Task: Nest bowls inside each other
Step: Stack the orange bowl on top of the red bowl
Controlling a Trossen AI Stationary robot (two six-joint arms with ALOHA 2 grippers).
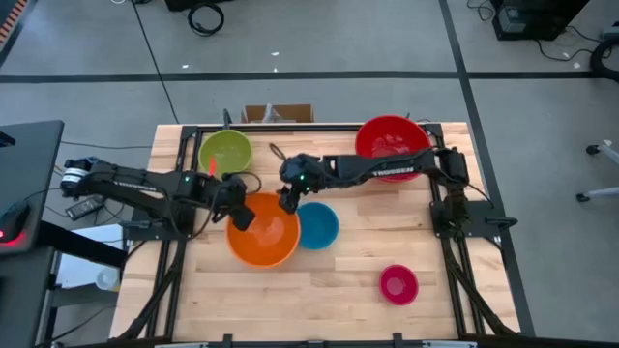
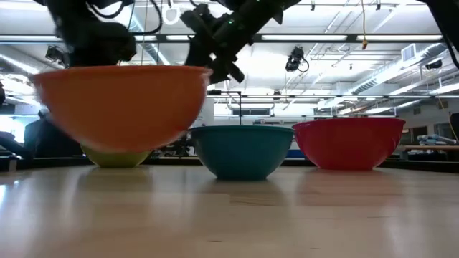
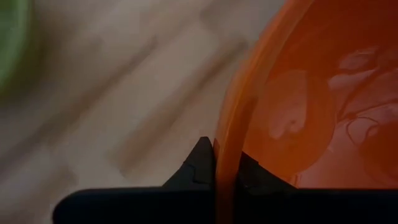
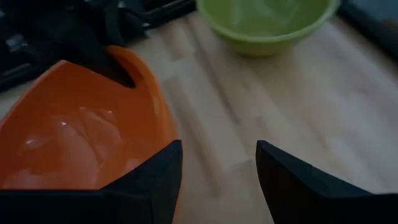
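Observation:
A large orange bowl hangs above the table in the low view, with my left gripper shut on its left rim. My right gripper stands open just over the bowl's far right rim, and only bare table shows between its fingers. A teal bowl rests on its base right of the orange one. A green bowl sits at the far left and a red bowl at the far right. A small pink bowl sits near the front. My left gripper pinches the orange bowl's rim on the bowl's left side, one finger inside the bowl and one outside. The fingers slant down from the table's left. The bowl is lifted clear of the table, mouth up.
Bare wooden tabletop lies in front of the orange and teal bowls. A black frame runs along the table's far edge, with a small cardboard box behind it.

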